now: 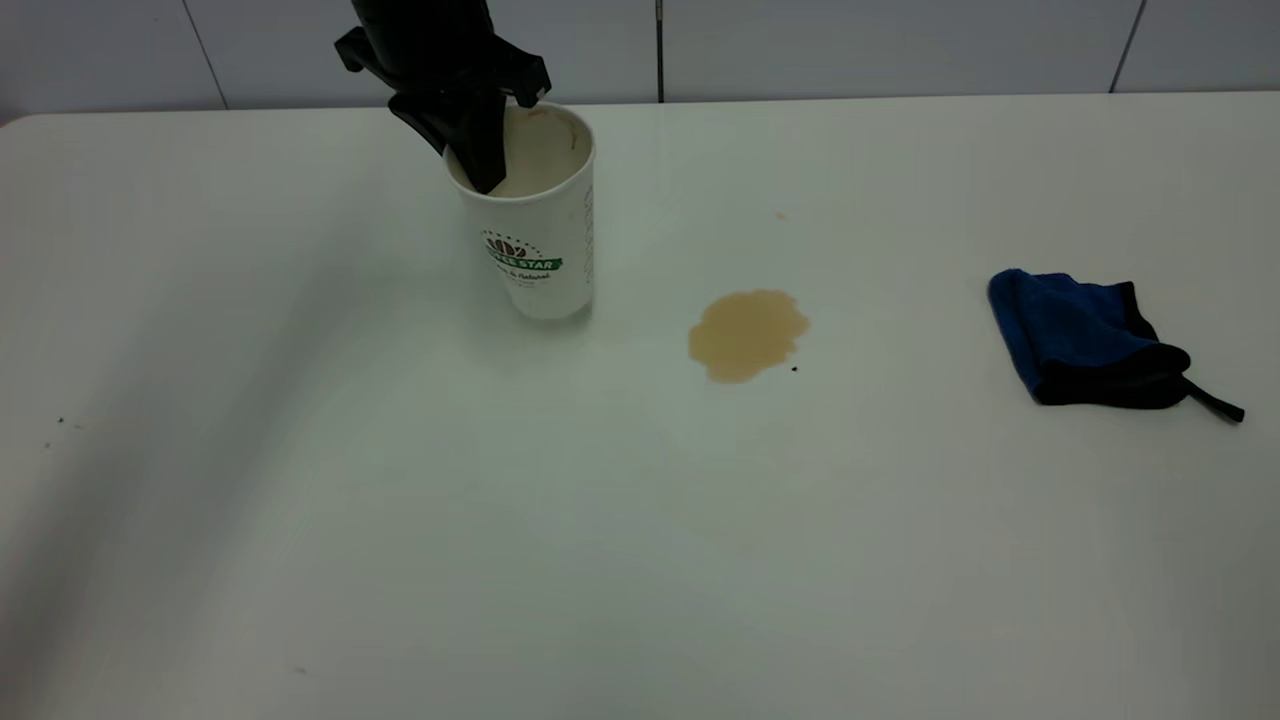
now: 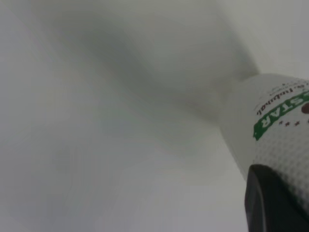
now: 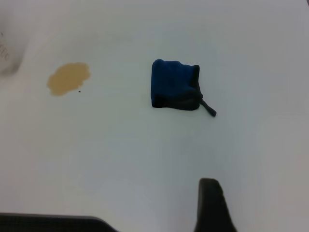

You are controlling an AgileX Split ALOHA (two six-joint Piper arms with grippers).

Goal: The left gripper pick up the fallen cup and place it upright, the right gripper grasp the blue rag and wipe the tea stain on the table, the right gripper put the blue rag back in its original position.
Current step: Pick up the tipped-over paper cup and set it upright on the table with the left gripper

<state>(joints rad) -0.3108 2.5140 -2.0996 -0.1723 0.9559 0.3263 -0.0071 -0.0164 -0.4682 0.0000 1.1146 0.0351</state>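
The white cup (image 1: 535, 225) with its green-and-red logo stands upright on the white table (image 1: 400, 520), at the back left of centre. My left gripper (image 1: 480, 150) comes down from above and is shut on the cup's rim, with one black finger inside the tan-stained mouth. In the left wrist view the cup wall (image 2: 270, 121) fills the side, with a black finger (image 2: 270, 203) against it. The light-brown tea stain (image 1: 747, 335) lies right of the cup and also shows in the right wrist view (image 3: 68, 78). The blue rag (image 1: 1085, 340) lies folded at the right. My right gripper (image 3: 159, 217) hovers open, well short of the rag (image 3: 175, 84).
A tiny black dot (image 1: 795, 369) sits beside the stain's right edge. A few small dark specks (image 1: 60, 421) lie near the table's left side. A tiled grey wall (image 1: 900, 45) runs behind the table's far edge.
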